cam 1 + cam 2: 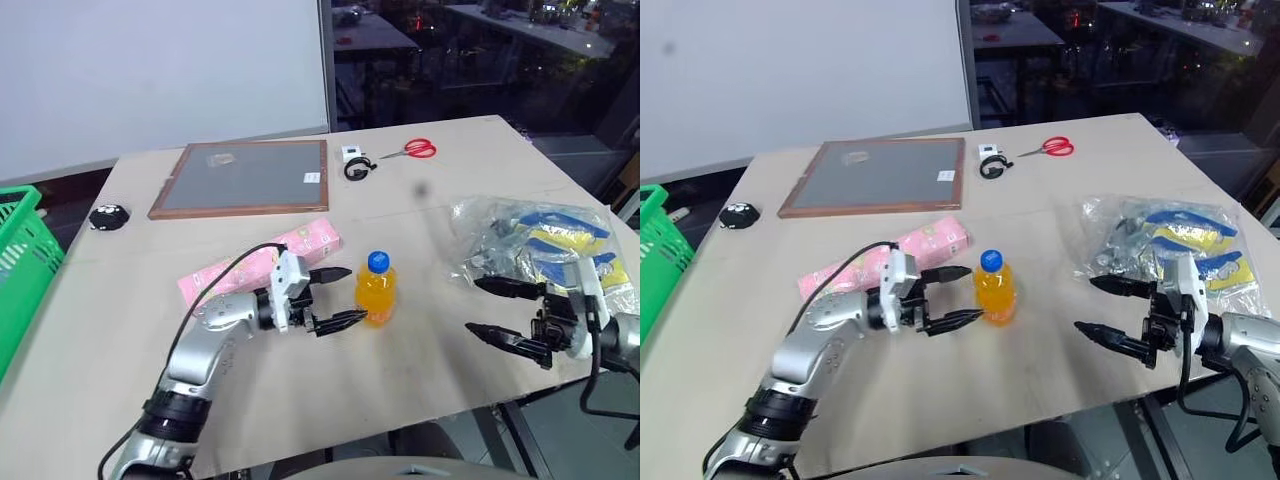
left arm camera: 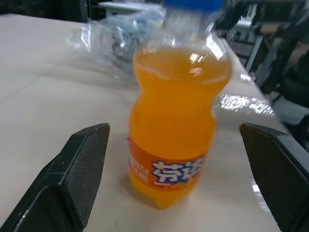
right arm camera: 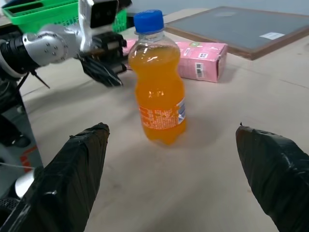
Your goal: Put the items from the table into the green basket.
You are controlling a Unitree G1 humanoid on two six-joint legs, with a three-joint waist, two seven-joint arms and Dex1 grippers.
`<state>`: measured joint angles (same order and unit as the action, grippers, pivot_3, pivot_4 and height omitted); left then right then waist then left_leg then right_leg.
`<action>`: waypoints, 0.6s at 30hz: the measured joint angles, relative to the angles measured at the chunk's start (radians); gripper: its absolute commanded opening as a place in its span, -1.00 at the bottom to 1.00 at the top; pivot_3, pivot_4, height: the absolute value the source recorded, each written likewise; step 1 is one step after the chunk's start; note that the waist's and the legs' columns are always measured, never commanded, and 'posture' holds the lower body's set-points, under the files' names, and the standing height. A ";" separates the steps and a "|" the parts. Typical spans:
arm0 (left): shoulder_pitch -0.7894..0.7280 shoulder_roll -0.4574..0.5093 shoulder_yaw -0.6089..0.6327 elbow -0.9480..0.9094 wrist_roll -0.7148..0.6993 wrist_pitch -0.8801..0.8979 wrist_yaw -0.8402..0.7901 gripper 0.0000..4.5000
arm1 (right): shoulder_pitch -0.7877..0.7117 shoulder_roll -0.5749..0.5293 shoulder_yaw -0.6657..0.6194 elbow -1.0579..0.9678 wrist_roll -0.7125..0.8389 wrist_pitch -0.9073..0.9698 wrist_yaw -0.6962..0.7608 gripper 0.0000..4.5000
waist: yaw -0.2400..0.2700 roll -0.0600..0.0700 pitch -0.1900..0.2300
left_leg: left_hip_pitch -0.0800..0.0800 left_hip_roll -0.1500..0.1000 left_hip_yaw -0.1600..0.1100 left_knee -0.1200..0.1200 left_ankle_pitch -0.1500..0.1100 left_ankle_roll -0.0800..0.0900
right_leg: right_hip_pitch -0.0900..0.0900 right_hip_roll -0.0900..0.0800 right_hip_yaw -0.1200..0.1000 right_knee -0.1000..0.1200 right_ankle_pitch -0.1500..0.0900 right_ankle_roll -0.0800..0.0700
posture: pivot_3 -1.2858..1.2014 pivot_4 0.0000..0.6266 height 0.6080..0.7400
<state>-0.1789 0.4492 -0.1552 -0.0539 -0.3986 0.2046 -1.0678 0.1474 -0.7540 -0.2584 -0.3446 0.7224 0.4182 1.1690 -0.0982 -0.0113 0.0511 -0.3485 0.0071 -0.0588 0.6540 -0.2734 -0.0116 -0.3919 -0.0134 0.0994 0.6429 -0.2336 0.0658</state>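
Observation:
An orange drink bottle (image 1: 376, 290) with a blue cap stands upright on the beige table (image 1: 420, 220), near its middle. My left gripper (image 1: 340, 297) is open and level, its fingertips just short of the bottle's left side. The pink carton (image 1: 262, 262) lies flat behind that arm. A clear bag (image 1: 545, 245) of yellow-blue goods rests at the table's right. My right gripper (image 1: 495, 308) is open in front of the bag, pointing left toward the bottle (image 3: 158, 96), empty. The green basket (image 1: 22, 255) stands past the table's left edge.
A brown-framed grey board (image 1: 245, 178) lies at the back of the table. Red scissors (image 1: 412, 150) and a small black-and-white device (image 1: 355, 162) lie behind the bottle. A small black object (image 1: 108, 216) sits near the left edge.

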 measured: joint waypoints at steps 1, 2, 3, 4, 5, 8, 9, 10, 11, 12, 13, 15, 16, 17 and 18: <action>-0.017 -0.016 -0.010 0.029 0.008 -0.011 -0.001 1.00 | 0.001 0.001 -0.001 -0.003 0.010 0.005 0.000 0.98 | 0.000 0.000 0.000 | 0.000 0.000 0.000 0.000 0.000 0.000 | 0.000 0.000 0.000 0.000 0.000 0.000 | -0.07 -1.00 1.00; -0.035 -0.034 -0.015 0.054 0.013 -0.018 -0.003 1.00 | 0.001 0.001 -0.002 -0.012 0.021 0.008 0.001 0.98 | 0.000 0.000 0.000 | 0.000 0.000 0.000 0.000 0.000 0.000 | 0.000 0.000 0.000 0.000 0.001 0.001 | -0.07 -1.00 1.00; -0.060 -0.052 -0.022 0.086 0.016 -0.026 -0.009 1.00 | 0.001 0.001 -0.004 -0.030 0.037 0.007 0.004 0.98 | 0.000 0.000 0.000 | 0.000 0.000 0.000 0.000 0.000 0.000 | 0.000 0.000 0.000 0.000 0.001 0.001 | -0.08 -1.00 1.00; -0.083 -0.065 -0.030 0.112 0.021 -0.036 -0.018 1.00 | 0.000 0.004 -0.009 -0.047 0.054 0.004 0.014 0.98 | 0.000 0.000 0.000 | 0.000 0.000 0.000 0.000 0.000 0.000 | 0.000 0.001 0.000 0.000 0.001 0.002 | -0.08 -1.00 1.00; -0.095 -0.070 -0.036 0.122 0.024 -0.040 -0.022 1.00 | 0.000 0.006 -0.014 -0.052 0.062 0.000 0.021 0.98 | -0.001 0.000 0.000 | 0.000 0.000 0.000 0.000 0.000 0.000 | 0.000 0.001 0.000 0.000 0.001 0.002 | -0.08 -1.00 1.00; -0.115 -0.085 -0.039 0.163 0.026 -0.061 -0.035 1.00 | -0.005 0.005 -0.024 -0.053 0.089 0.004 0.025 0.98 | -0.007 0.000 0.000 | 0.000 0.000 0.000 0.000 0.000 0.000 | 0.000 0.000 0.000 0.000 0.001 0.002 | -0.08 -1.00 1.00; -0.119 -0.087 -0.040 0.171 0.029 -0.065 -0.038 1.00 | -0.010 0.004 -0.025 -0.053 0.096 0.008 0.025 0.98 | -0.010 0.000 0.000 | 0.000 0.000 0.000 0.000 0.000 0.000 | 0.000 0.000 0.000 0.000 0.001 0.002 | -0.08 -1.00 1.00; -0.125 -0.090 -0.041 0.181 0.030 -0.068 -0.039 0.89 | -0.014 0.004 -0.026 -0.053 0.103 0.012 0.025 1.00 | -0.012 0.000 0.000 | 0.000 0.000 0.000 0.000 0.000 0.000 | 0.000 0.000 0.000 0.000 0.001 0.002 | -0.08 -1.00 1.00; -0.130 -0.093 -0.041 0.189 0.030 -0.070 -0.041 0.76 | -0.018 0.004 -0.026 -0.053 0.108 0.014 0.024 1.00 | -0.014 0.000 0.000 | 0.000 0.000 0.000 0.000 0.000 0.000 | 0.000 0.000 0.000 0.000 0.001 0.002 | -0.08 -1.00 1.00; -0.132 -0.095 -0.041 0.193 0.029 -0.072 -0.042 0.65 | -0.020 0.004 -0.026 -0.053 0.112 0.014 0.024 1.00 | -0.016 -0.001 -0.001 | 0.000 0.000 -0.001 0.000 0.000 0.000 | 0.001 0.001 0.000 0.000 0.001 0.002 | -0.08 -1.00 1.00; -0.133 -0.095 -0.040 0.196 0.027 -0.074 -0.044 0.45 | -0.022 0.004 -0.026 -0.053 0.114 0.014 0.023 1.00 | -0.018 -0.001 -0.001 | 0.001 0.000 -0.001 0.000 0.000 0.000 | 0.001 0.001 0.000 0.000 0.001 0.002 | -0.08 -1.00 1.00; -0.136 -0.094 -0.034 0.203 0.024 -0.075 -0.051 0.24 | -0.026 0.004 -0.026 -0.053 0.122 0.014 0.023 1.00 | -0.024 -0.001 -0.001 | 0.001 0.000 -0.001 0.000 0.000 0.000 | 0.001 0.000 0.000 0.000 0.001 0.002 | -0.08 -1.00 1.00; -0.137 -0.094 -0.033 0.204 0.024 -0.076 -0.052 0.23 | -0.026 0.004 -0.026 -0.053 0.123 0.014 0.023 1.00 | -0.025 -0.001 -0.001 | 0.001 0.000 -0.001 0.000 0.000 0.000 | 0.001 0.000 0.000 0.000 0.001 0.002 | -0.08 -1.00 1.00; -0.138 -0.094 -0.032 0.206 0.024 -0.078 -0.053 0.23 | -0.028 0.004 -0.026 -0.053 0.123 0.014 0.024 1.00 | -0.026 -0.001 -0.001 | 0.001 0.000 -0.001 0.000 0.000 0.000 | 0.001 0.000 0.000 0.000 0.001 0.002 | -0.08 -1.00 1.00; -0.138 -0.094 -0.032 0.207 0.024 -0.079 -0.053 0.23 | -0.029 0.004 -0.026 -0.052 0.123 0.014 0.024 1.00 | -0.026 -0.001 -0.001 | 0.001 0.000 -0.001 0.000 0.000 0.000 | 0.001 0.000 0.000 0.000 0.001 0.002 | -0.08 -1.00 1.00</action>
<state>-0.3167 0.3554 -0.1872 0.1532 -0.3748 0.1255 -1.1211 0.1179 -0.7501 -0.2848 -0.3967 0.8455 0.4323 1.1932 -0.1242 -0.0120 0.0504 -0.3480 0.0071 -0.0594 0.6541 -0.2734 -0.0115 -0.3906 -0.0129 0.0997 0.6428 -0.2326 0.0677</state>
